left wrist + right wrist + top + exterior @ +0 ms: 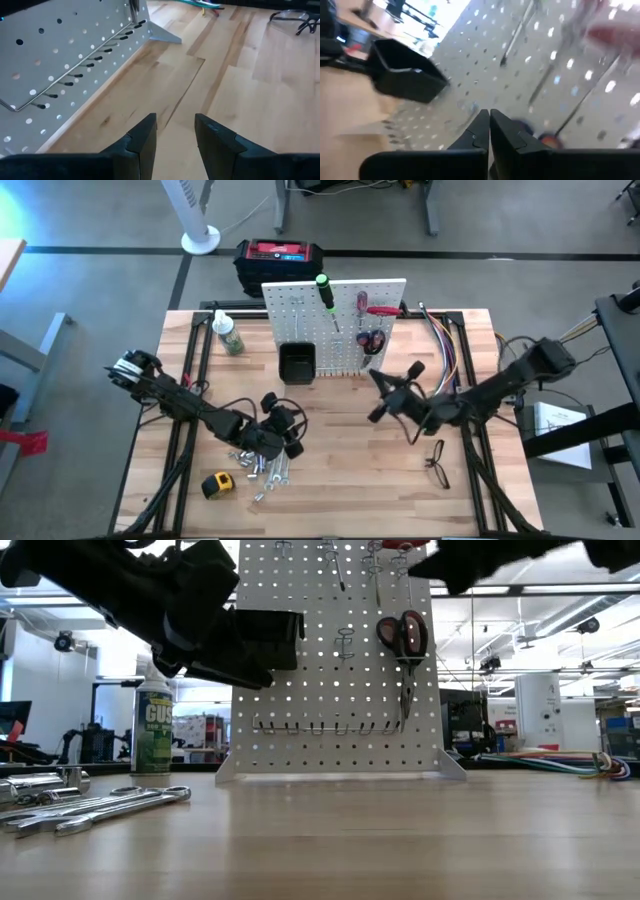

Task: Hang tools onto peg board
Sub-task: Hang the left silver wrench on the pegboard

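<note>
While empty, left end effector (285, 420) above wrenches (262, 467)

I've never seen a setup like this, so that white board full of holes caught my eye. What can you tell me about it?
The peg board is a white, upright panel, apparently metal, dotted with rows of small holes, standing on angled feet at the far side of the wooden table. A small black bin is fixed to its front, and a wire rail of short hooks runs along its lower part. Already hanging on it are a green-handled screwdriver, a red-handled screwdriver and a pair of scissors. Neither gripper touches it.
</note>
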You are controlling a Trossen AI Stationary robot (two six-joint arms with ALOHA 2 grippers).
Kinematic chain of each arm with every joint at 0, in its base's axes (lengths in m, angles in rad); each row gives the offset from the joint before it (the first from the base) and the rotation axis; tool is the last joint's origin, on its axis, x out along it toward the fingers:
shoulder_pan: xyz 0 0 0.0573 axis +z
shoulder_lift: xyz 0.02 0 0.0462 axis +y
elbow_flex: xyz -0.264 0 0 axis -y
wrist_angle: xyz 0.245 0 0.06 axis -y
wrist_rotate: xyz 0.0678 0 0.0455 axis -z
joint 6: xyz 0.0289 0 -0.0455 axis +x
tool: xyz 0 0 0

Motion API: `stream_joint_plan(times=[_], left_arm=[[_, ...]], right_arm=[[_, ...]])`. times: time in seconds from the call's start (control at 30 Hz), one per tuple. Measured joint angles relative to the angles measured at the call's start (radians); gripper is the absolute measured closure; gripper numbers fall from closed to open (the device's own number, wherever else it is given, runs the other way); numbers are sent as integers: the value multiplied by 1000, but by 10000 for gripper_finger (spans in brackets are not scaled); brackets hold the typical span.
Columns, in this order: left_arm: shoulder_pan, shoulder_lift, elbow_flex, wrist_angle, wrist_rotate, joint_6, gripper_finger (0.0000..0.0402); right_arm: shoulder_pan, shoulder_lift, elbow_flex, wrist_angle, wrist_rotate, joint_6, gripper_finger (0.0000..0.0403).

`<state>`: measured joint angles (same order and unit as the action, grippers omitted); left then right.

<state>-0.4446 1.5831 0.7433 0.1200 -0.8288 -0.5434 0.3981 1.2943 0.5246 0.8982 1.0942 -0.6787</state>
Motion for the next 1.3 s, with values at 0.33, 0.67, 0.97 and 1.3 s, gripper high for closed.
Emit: stream_joint_plan(times=[0.33, 0.67, 0.97, 1.3], left_arm=[[13, -27, 0, 13, 0, 1, 278], [79, -27, 0, 138, 0, 113, 278], [141, -26, 9, 230, 77, 123, 280], [122, -20, 106, -7, 191, 34, 285]], right_arm=[[-67, -261, -114, -501, -400, 543, 403], [-128, -251, -187, -489, -761, 548, 403], [-165, -244, -297, -373, -835, 594, 403], [-166, -211, -299, -257, -784, 576, 403]])
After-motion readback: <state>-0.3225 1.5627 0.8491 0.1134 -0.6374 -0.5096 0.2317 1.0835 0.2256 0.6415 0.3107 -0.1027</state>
